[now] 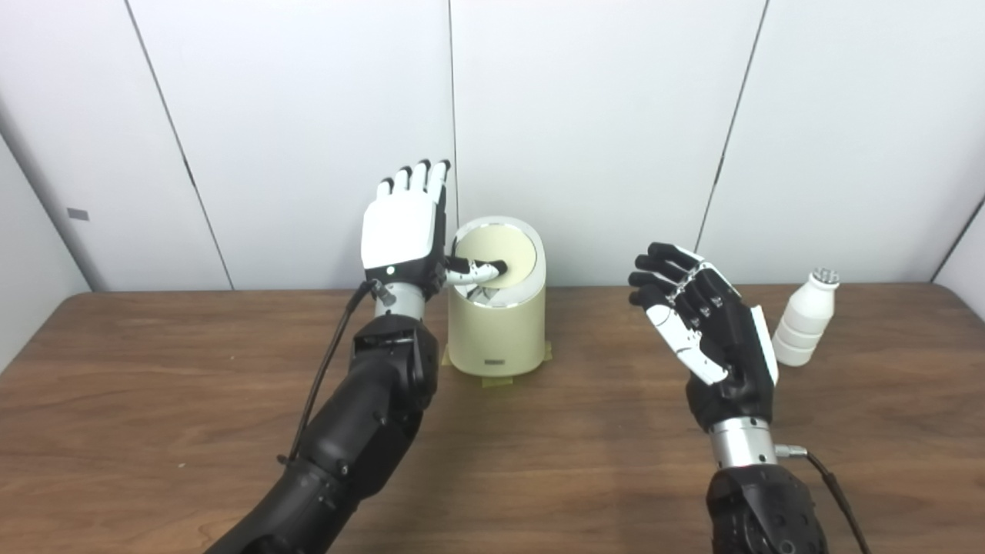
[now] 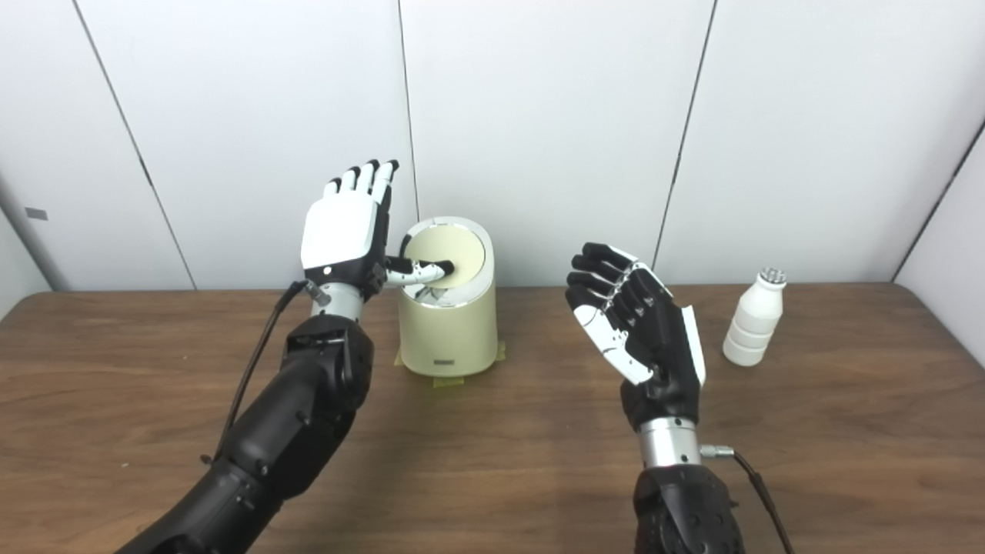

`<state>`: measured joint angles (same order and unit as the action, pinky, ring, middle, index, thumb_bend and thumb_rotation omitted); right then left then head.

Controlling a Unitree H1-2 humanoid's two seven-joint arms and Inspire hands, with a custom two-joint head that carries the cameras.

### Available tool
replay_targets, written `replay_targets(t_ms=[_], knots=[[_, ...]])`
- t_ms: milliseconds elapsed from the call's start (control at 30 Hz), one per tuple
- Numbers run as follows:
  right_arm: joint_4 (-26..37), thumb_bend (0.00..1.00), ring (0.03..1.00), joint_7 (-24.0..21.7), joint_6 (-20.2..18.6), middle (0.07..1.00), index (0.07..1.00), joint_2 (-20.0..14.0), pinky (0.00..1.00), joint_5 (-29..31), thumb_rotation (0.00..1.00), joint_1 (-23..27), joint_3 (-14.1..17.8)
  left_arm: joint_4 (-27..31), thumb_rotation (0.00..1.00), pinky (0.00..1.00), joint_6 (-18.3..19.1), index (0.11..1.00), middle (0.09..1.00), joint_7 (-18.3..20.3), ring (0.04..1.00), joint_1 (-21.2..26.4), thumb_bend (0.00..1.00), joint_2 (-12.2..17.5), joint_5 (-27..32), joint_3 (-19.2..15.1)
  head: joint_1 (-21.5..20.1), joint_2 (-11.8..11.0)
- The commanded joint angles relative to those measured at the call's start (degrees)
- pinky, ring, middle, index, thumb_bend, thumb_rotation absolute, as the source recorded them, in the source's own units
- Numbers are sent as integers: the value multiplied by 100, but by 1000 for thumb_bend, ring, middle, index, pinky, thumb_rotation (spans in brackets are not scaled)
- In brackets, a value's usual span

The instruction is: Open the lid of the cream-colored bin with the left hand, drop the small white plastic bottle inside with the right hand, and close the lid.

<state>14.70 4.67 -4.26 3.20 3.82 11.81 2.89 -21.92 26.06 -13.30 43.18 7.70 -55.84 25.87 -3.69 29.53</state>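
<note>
Presently, left hand, fingers apart, thumbs the bin lid; slippage would reclose it before the empty, partly closed right hand reaches the 3-o'clock bottle.

I see a dark wood-grain tabletop running the full width of my view and back to the white wall panels. On it, left of centre toward the rear, stands the cream-colored bin, upright, on small yellowish tape patches that show at its base. Well apart from it, near the right rear, a small white plastic bottle stands upright with its ribbed lower body resting on the wood.
</note>
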Motion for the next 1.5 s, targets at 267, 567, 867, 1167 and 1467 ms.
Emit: replay_targets(t_ms=[267, 567, 867, 1167, 1467], knots=[[306, 381, 667, -8, -42, 681, 651, 18, 612, -17, 287, 270, -9, -338, 200, 1000, -64, 1000, 1000, -354, 1000, 230, 1000, 166, -323, 50, 0, 19], [277, 372, 662, -43, 1, 680, 661, -9, 607, -23, 292, 262, -22, -321, 364, 1000, -129, 1000, 1000, -369, 1000, 179, 891, 141, -150, -64, 2, 23], [244, 372, 657, -44, 17, 674, 661, -16, 600, -43, 298, 268, -25, -80, 999, 1000, -210, 1000, 1000, -322, 1000, 113, 667, 94, 48, -225, 17, 10], [273, 358, 656, -45, -69, 675, 661, -5, 597, -45, 304, 270, -41, 525, 1000, 1000, -237, 1000, 1000, -261, 1000, -41, 627, -222, 562, -689, 14, 3], [283, 351, 663, -40, -30, 680, 662, 3, 611, -16, 285, 283, -18, 1928, 1000, 916, -2184, 921, 946, -739, 970, -722, 230, -513, 2110, -1440, 4, 11]])
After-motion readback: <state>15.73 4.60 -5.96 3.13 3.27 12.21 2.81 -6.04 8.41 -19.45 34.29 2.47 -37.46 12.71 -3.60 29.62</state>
